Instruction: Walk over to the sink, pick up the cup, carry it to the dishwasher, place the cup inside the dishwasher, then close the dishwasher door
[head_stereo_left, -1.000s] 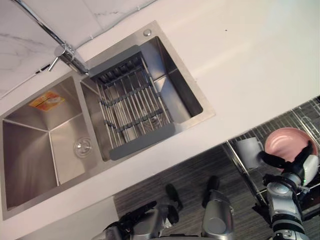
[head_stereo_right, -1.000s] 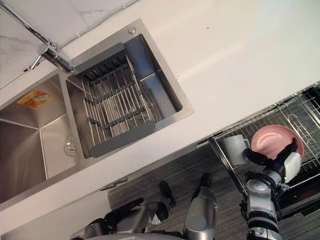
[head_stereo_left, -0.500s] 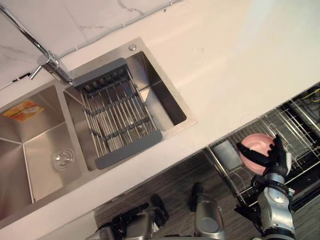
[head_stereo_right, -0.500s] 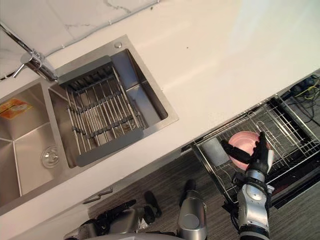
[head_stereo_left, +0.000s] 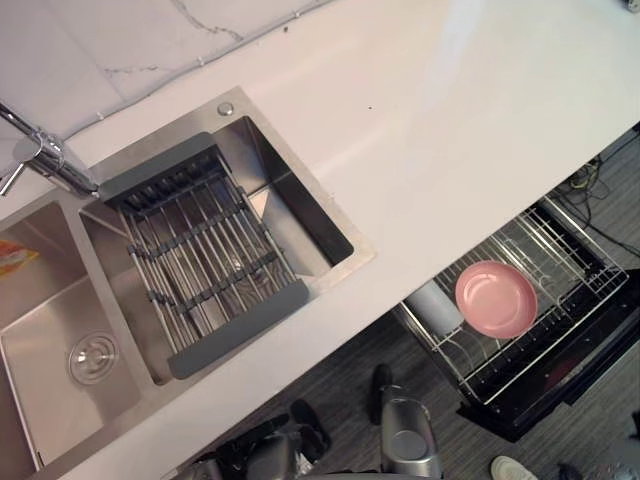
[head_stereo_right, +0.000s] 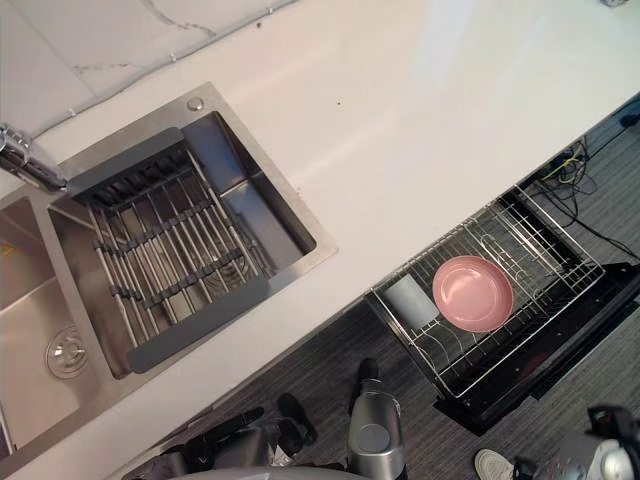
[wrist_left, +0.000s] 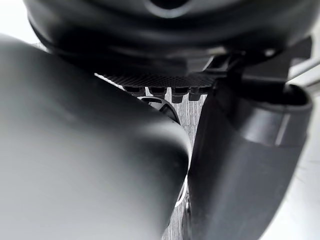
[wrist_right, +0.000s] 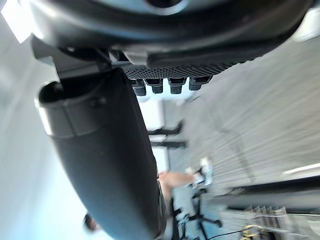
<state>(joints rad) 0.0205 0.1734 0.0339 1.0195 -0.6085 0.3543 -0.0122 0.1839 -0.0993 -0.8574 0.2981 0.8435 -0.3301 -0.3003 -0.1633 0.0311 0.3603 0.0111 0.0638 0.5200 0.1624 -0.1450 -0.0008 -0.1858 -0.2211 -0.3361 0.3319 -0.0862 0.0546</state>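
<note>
The cup (head_stereo_right: 411, 298) already lies in the pulled-out dishwasher rack (head_stereo_right: 548, 252) just beside the pink plate (head_stereo_right: 472, 293), the left robot hand (wrist_left: 240, 165) and right robot hand (wrist_right: 105, 160) are both empty, so apparently only closing the open door (head_stereo_right: 572, 350) is left.

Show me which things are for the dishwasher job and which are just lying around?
For the job: grey cup, dishwasher rack holding it, open dishwasher door, sink.

Just lying about: pink plate beside the grey cup, drainer across the sink, tap, floor cables.
</note>
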